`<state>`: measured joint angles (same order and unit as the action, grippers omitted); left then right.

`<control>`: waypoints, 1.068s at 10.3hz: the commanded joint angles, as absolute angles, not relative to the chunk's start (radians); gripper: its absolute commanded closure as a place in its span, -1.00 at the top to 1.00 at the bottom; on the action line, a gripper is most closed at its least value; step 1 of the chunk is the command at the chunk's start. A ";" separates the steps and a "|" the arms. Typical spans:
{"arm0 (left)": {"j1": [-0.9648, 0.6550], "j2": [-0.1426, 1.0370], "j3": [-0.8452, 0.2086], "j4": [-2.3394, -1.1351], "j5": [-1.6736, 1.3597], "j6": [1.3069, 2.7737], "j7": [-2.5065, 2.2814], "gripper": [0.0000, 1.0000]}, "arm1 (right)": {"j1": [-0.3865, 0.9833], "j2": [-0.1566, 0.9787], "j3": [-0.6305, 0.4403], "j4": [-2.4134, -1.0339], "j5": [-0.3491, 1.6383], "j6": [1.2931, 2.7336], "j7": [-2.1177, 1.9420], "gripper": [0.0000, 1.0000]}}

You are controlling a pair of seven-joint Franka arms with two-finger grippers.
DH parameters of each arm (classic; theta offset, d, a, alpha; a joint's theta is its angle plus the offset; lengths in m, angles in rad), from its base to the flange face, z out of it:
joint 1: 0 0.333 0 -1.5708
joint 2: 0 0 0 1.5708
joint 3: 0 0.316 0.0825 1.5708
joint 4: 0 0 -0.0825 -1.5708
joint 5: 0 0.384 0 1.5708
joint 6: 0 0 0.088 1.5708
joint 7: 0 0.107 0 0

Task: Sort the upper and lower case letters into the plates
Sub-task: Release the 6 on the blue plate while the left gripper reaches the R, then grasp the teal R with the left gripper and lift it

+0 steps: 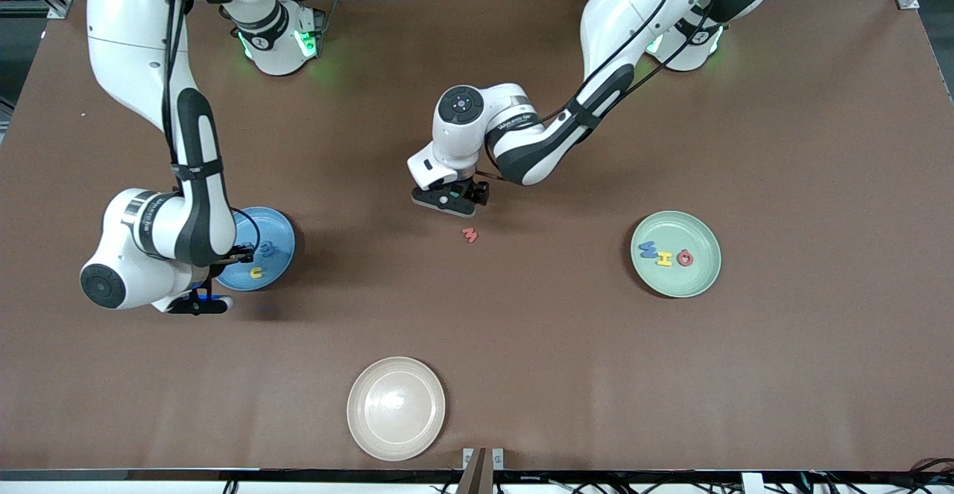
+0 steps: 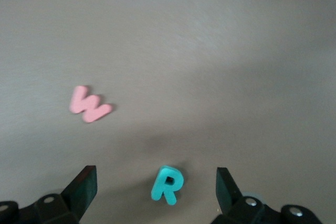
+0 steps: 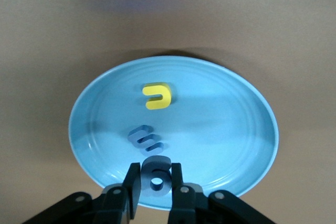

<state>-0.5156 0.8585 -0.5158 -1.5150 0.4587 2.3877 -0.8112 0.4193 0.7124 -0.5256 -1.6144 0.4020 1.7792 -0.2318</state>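
The left pincer (image 1: pixel 456 207) hangs low over the middle of the brown desk (image 1: pixel 782 144), its fingers (image 2: pixel 84 187) spread wide with nothing between them. In the left wrist view a teal letter R (image 2: pixel 168 184) lies flat on the desk between the open fingers, touching neither one. A pink letter W (image 2: pixel 89 104) lies near it on the bare desk, apart from the R; in the front view this pink letter (image 1: pixel 469 235) shows just nearer to the front camera than the left pincer, while the R is hidden under the arm.

The right pincer (image 3: pixel 156 182) is over the blue plate (image 1: pixel 283 227), which sits toward the right arm's end of the desk. Its fingers (image 3: pixel 132 182) stand narrowly apart on either side of a blue-grey letter with a round hole (image 3: pixel 156 176); whether they press it or have just let go cannot be told. On the same plate lie a yellow letter u (image 3: pixel 157 96) and a blue-grey wavy letter (image 3: pixel 146 139), the wavy one just beside the letter at the fingers.

The pale green plate (image 1: pixel 700 274) sits toward the left arm's end of the desk and holds a blue letter (image 1: pixel 648 249), a yellow letter (image 1: pixel 665 258) and a red letter (image 1: pixel 685 258) in a row.

A cream plate (image 1: pixel 396 407) sits nearest the front camera.
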 commanded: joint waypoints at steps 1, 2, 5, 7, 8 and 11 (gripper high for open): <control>-0.545 0.882 -0.511 -1.479 0.480 2.393 -0.717 1.00 | 0.431 0.707 -0.529 -1.615 0.434 1.784 -0.212 1.00; -0.545 0.884 -0.511 -1.479 0.486 2.393 -0.698 1.00 | 0.436 0.703 -0.528 -1.594 0.434 1.773 -0.148 1.00; -0.563 0.888 -0.508 -1.480 0.494 2.393 -0.609 0.98 | 0.440 0.703 -0.509 -1.543 0.448 1.749 -0.092 1.00; -0.565 0.899 -0.506 -1.483 0.492 2.393 -0.536 0.73 | 0.459 0.703 -0.506 -1.542 0.501 1.753 -0.087 1.00; -0.566 0.907 -0.503 -1.483 0.492 2.393 -0.526 0.66 | 0.466 0.706 -0.496 -1.525 0.506 1.761 -0.057 1.00; -0.581 0.913 -0.477 -1.483 0.489 2.393 -0.522 0.44 | 0.476 0.713 -0.398 -1.485 0.502 1.813 0.180 1.00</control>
